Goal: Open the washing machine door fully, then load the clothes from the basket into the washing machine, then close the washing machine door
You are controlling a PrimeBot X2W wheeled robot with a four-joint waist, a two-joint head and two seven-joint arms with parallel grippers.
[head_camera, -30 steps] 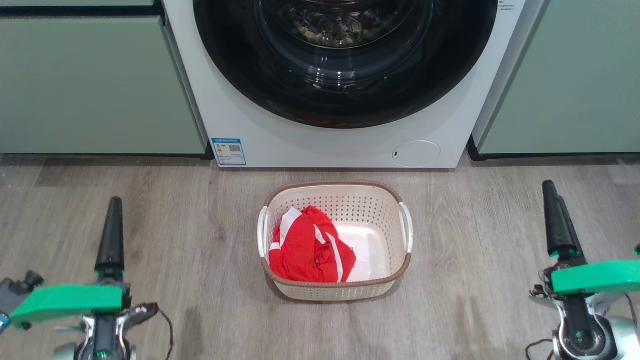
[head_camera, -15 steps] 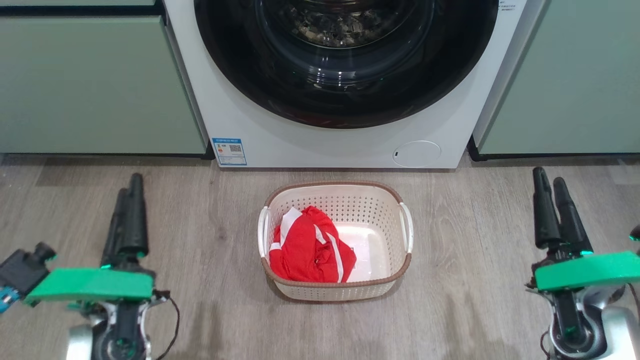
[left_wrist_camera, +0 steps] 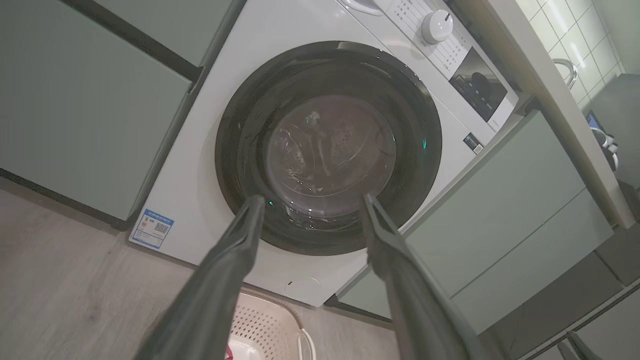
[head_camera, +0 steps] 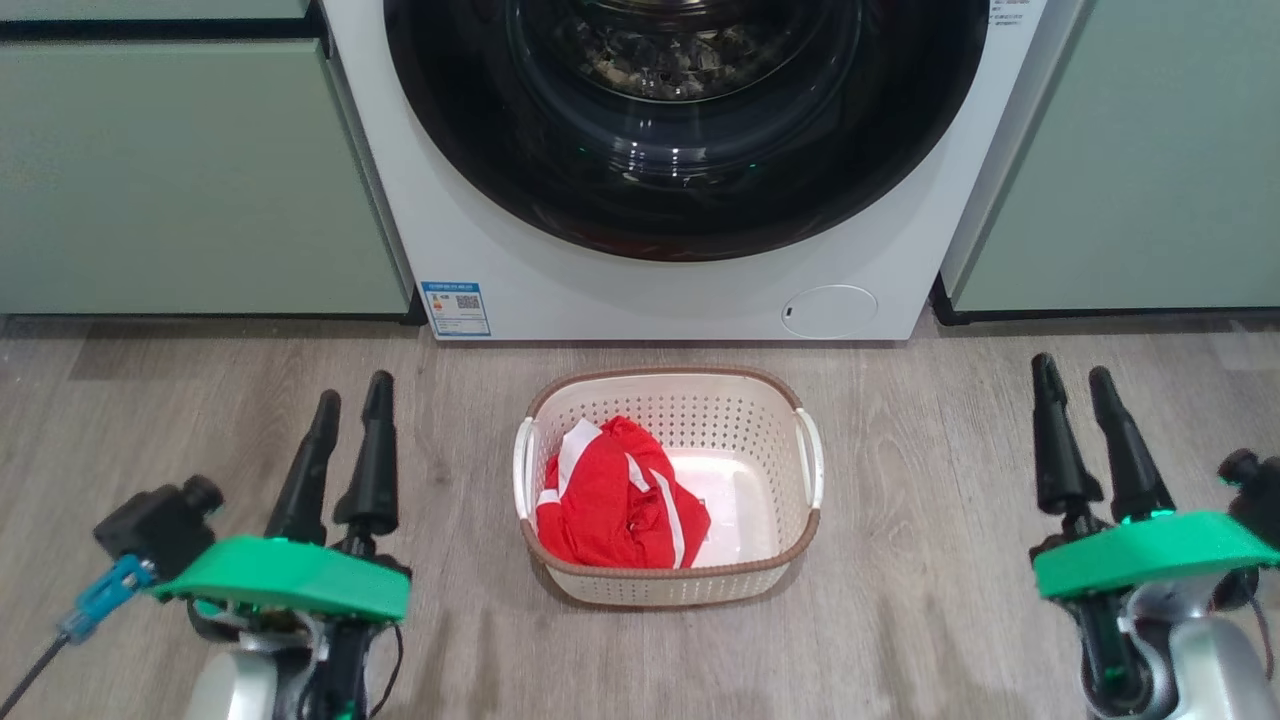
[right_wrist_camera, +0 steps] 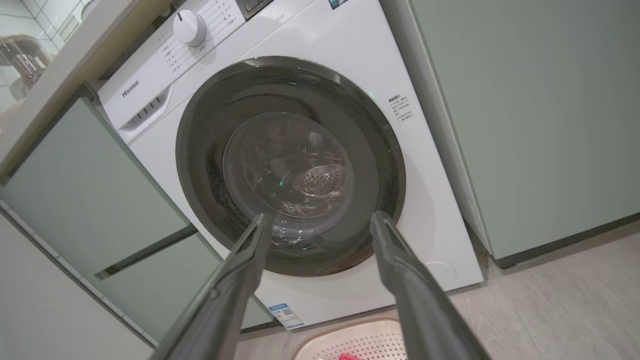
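Washing machine [head_camera: 640, 295]: I see it straight ahead between pale green cabinets [head_camera: 190, 170], white front facing me.
Washing machine door [head_camera: 685, 170]: closed flush against the front, so step one isn't started. I can't make out a handle or latch recess on the glossy black rim. If I hook the wrong edge, I expect the fingers to skid off the rim or press on the glass.
Basket [head_camera: 700, 420]: on the floor just in front of the machine, under the door. I think it is light, so an arm reaching for the door could knock it and push it aside.
Clothes [head_camera: 615, 505]: a red, white-striped bundle heaped in the basket's left half. A shallow pinch may lift only one layer and trail the rest over the rim.
Left gripper [head_camera: 354, 392]: released, fingers spread, holding nothing, low and left of the basket, well apart from it.
Right gripper [head_camera: 1071, 370]: released and empty too, out to the basket's right.
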